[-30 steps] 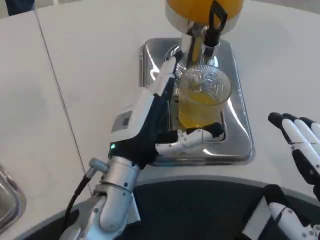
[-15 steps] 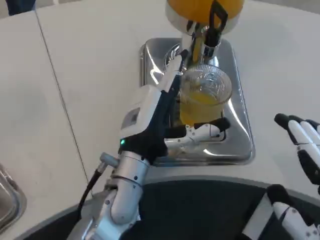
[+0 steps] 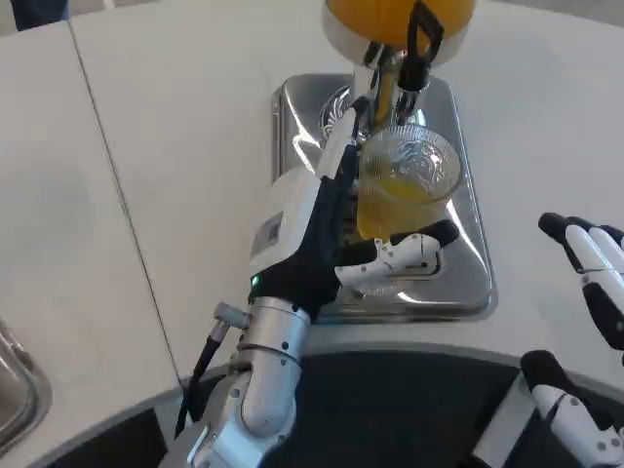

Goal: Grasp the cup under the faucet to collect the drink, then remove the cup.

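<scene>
No readable text anywhere (labels too blurred).

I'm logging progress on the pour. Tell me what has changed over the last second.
The left hand, open around the cup of orange drink, has shifted a little to the right and up the picture, and the cup has moved with it, staying under the faucet. The right hand has drifted slightly rightward, open over the table. The metal drip tray and the dispenser have stayed put.
</scene>
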